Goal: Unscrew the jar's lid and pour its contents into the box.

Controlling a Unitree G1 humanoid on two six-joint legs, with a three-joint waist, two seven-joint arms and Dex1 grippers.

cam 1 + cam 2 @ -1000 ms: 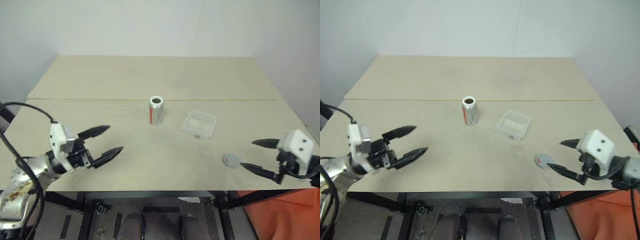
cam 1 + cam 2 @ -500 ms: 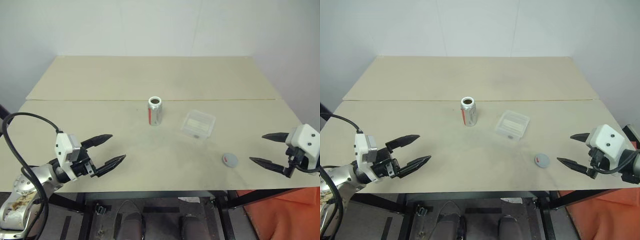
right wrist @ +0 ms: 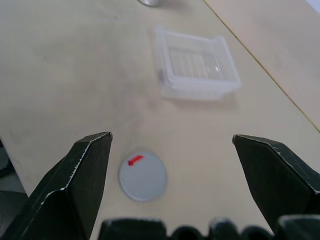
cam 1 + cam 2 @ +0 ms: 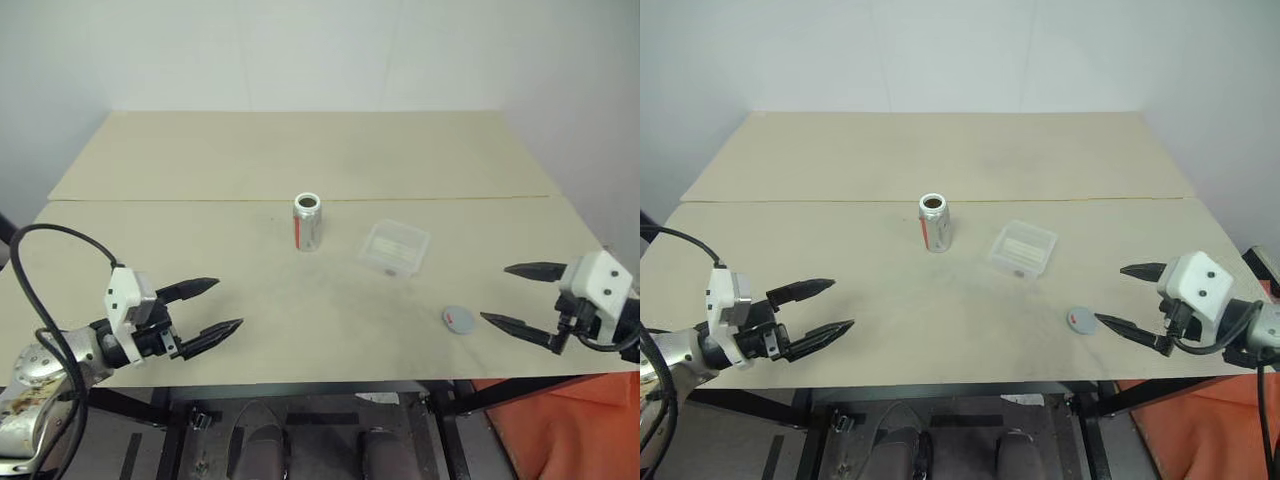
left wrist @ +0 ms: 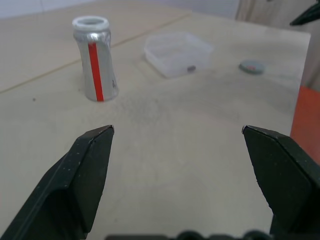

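The jar [image 4: 308,222] stands upright near the middle of the tabletop [image 4: 300,150], its mouth open and uncapped. The lid [image 4: 460,319] lies flat on the tabletop well apart from it, on our right side, just beside our right claw [image 4: 521,295]. The box [image 4: 396,248] sits between jar and lid, nearer the jar. Both claws hang spread wide and empty; our left claw [image 4: 212,307] hovers near the front edge, well clear of the jar.

We judge the jar light and thin-walled, with a smooth label that could slip. A grip across the body around mid-height looks safest, firm but not crushing. The box looks like thin clear plastic, light enough to slide if nudged, so pouring should come from above without touching its rim. The lid is a thin disc lying flush on the tabletop, awkward to pinch from the side.

From the head views the box's contents are hard to read. Our left wrist view shows a small dark bit [image 5: 191,68] inside the box, plus the jar's red stripe [image 5: 94,71] and white rim. Our right wrist view shows the red mark [image 3: 132,160] on the lid and ribbing in the box's floor. Whether anything remains in the jar we cannot tell.
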